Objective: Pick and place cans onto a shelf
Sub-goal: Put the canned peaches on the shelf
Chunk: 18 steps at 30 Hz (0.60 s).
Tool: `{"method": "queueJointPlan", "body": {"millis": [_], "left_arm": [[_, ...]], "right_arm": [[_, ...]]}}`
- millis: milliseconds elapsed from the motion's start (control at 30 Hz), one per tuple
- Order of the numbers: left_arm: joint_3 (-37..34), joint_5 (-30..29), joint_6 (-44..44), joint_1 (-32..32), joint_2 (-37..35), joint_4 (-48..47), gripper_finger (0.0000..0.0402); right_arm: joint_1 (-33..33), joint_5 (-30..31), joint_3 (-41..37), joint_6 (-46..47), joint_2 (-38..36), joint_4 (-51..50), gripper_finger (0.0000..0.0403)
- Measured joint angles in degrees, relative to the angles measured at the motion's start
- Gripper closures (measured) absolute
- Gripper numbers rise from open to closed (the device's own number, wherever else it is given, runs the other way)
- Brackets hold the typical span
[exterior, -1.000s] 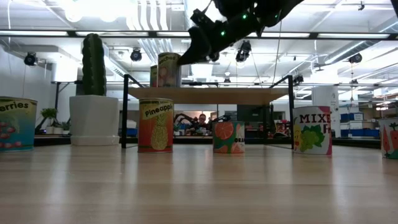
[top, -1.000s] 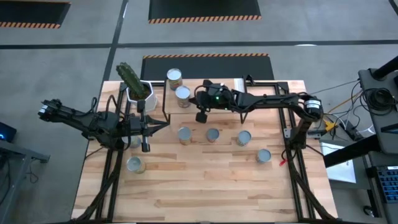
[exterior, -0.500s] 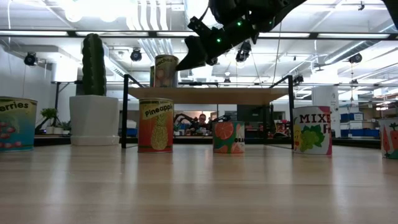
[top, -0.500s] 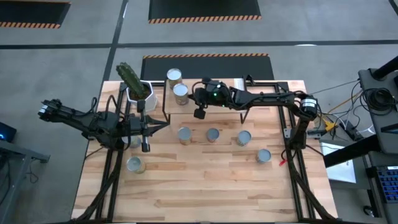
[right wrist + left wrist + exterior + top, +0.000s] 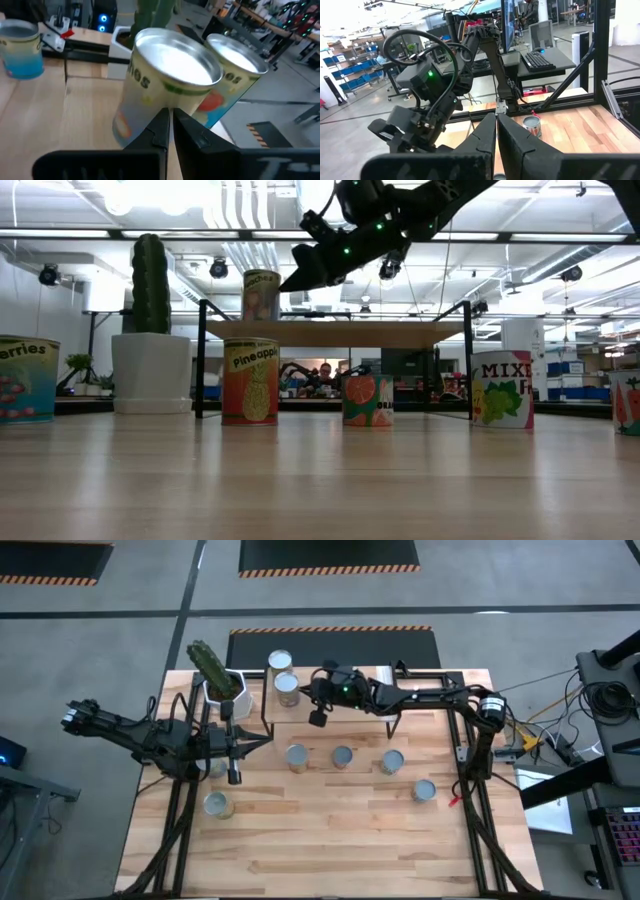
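Note:
Two cans stand upright on the shelf's [image 5: 410,690] wooden top board, at its left end: a nearer one [image 5: 287,688] and a farther one [image 5: 280,662]. My right gripper [image 5: 306,691] is shut, reaching level over the shelf from the table's right, its fingertips at the nearer can [image 5: 170,85]; the farther can [image 5: 235,70] stands close behind it. Several more cans [image 5: 342,756] stand on the table in front of the shelf. My left gripper [image 5: 262,741] waits shut above the table's left part. My right gripper touches the nearer can's side wall [image 5: 150,107] a little below the rim with the tips of its shut fingers [image 5: 161,125]. The fingers come nearly level from the table's right. The can stands upright on the shelf board [image 5: 340,332].
A white pot with a green cactus [image 5: 222,682] stands left of the shelf. Below the board, in the low view, stand a pineapple can [image 5: 250,380], an orange-labelled can [image 5: 367,400] and a mixed-fruit can [image 5: 502,388]. One can [image 5: 217,803] stands at the near left.
My right gripper has gone toward the table's left along the shelf, still shut. The nearer can on the shelf has slid left ahead of the fingertips, upright, closer to the farther can.

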Motion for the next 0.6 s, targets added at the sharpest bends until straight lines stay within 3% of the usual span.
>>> {"method": "queueJointPlan", "body": {"millis": [600], "left_arm": [[0.0,0.0,0.0,0.0,0.0,0.0,0.0402]], "right_arm": [[-1.0,0.0,0.0,-0.9,4.0,7.8,0.039]]}}
